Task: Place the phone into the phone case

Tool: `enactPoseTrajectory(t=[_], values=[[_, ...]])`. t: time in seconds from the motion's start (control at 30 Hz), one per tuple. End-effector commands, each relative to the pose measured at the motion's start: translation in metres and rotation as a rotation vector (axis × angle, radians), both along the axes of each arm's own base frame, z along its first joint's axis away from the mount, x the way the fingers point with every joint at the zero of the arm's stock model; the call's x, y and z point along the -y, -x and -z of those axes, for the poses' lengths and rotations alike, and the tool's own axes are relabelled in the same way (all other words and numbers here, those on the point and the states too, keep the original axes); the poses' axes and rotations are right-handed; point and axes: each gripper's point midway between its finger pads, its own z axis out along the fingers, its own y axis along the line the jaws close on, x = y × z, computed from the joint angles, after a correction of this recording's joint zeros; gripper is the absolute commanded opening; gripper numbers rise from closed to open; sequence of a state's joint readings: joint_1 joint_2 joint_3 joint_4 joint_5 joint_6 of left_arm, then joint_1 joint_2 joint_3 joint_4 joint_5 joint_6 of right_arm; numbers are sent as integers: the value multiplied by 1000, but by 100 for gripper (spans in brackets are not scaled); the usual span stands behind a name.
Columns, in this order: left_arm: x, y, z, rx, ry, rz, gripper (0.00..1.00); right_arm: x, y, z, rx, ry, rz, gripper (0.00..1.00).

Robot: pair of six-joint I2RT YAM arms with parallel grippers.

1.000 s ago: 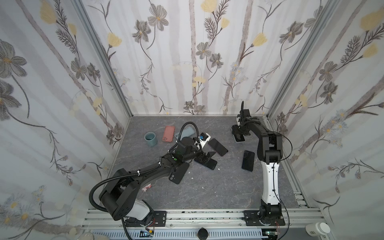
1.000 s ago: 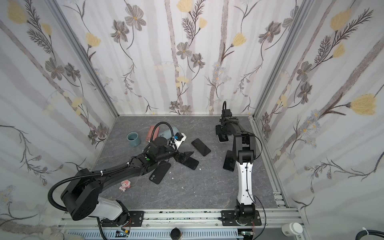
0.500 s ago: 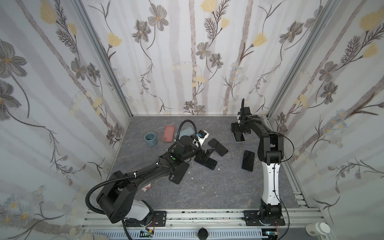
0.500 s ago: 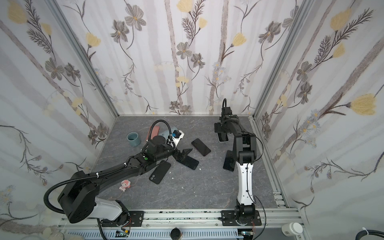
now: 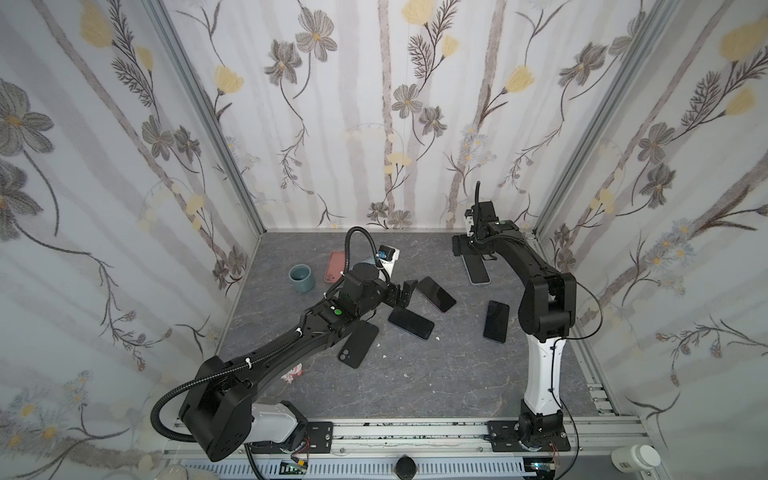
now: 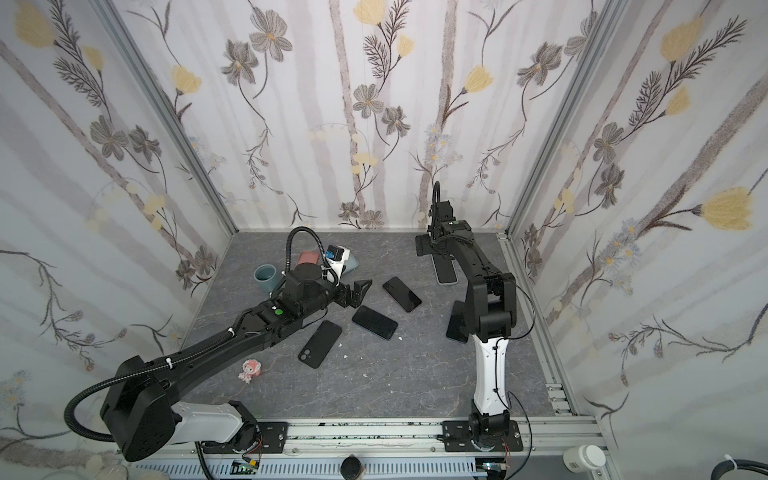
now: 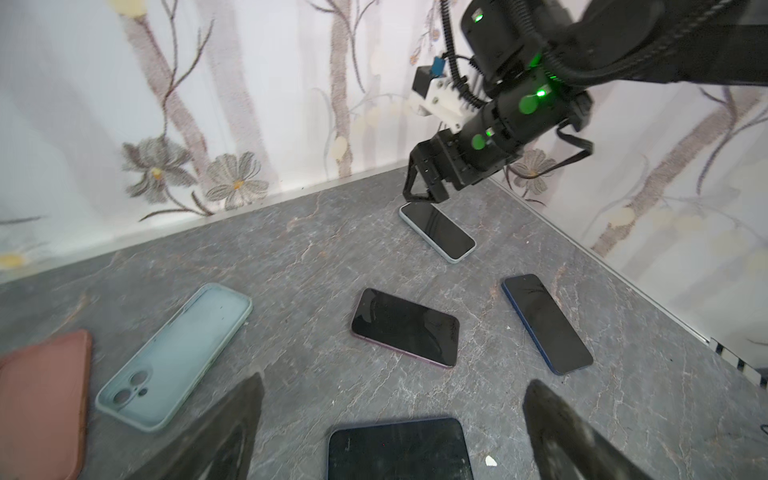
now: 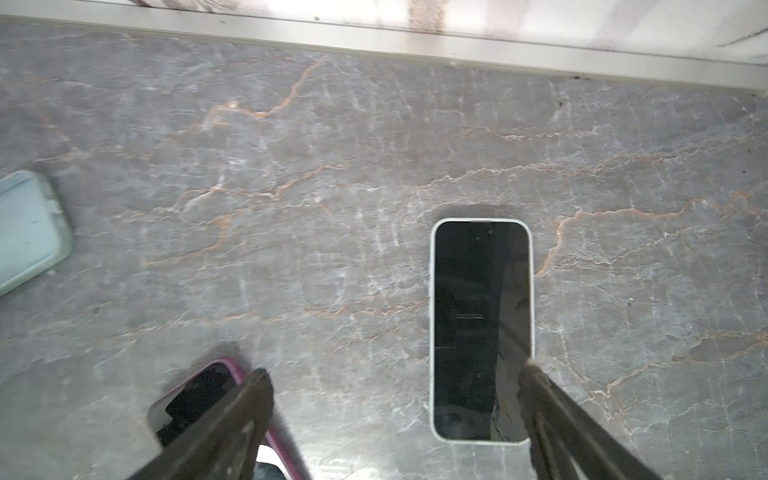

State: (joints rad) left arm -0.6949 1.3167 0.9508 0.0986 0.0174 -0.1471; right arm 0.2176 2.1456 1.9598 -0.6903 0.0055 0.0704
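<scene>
The right gripper (image 8: 395, 370) hangs with jaws spread wide over the white-rimmed phone (image 8: 482, 328), which lies face up on the grey table (image 8: 291, 166) near the back wall (one finger overlaps its edge; contact unclear). The left gripper (image 7: 397, 381), equally wide and holding nothing, hovers above a black phone (image 7: 399, 449). The pale blue phone case (image 7: 178, 353) lies empty beside a pink case (image 7: 41, 399).

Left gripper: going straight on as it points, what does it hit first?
Probably the white-rimmed phone by the right gripper, or the table beside it; the black phone and the purple-edged phone lie below its path. Height is hard to judge.
</scene>
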Motion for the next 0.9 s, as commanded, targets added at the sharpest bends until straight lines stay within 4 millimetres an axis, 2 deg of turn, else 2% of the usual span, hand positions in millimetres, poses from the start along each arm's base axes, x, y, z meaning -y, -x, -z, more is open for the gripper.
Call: enactPoseTrajectory(t=[0.0, 0.03, 0.07, 0.17, 0.37, 0.53, 0.67, 0.87], values=[[-27, 4, 16, -138, 27, -132, 97, -26, 12, -24, 45, -32, -52, 91], [-32, 6, 21, -166, 37, -153, 96, -36, 17, -31, 61, -39, -79, 91], [-39, 9, 17, -172, 63, -169, 96, -45, 23, -36, 72, -45, -102, 91], [-55, 16, 22, -213, 93, -219, 95, -69, 42, -49, 103, -62, -176, 91], [-81, 31, 43, -313, 98, -310, 93, -113, 92, -53, 128, -97, -348, 91], [-96, 47, 71, -419, 103, -374, 92, -142, 134, -35, 144, -94, -480, 91], [-101, 60, 98, -508, 126, -402, 90, -159, 160, -17, 144, -112, -563, 90], [-105, 79, 141, -646, 170, -452, 88, -179, 199, 25, 91, -63, -723, 91]])
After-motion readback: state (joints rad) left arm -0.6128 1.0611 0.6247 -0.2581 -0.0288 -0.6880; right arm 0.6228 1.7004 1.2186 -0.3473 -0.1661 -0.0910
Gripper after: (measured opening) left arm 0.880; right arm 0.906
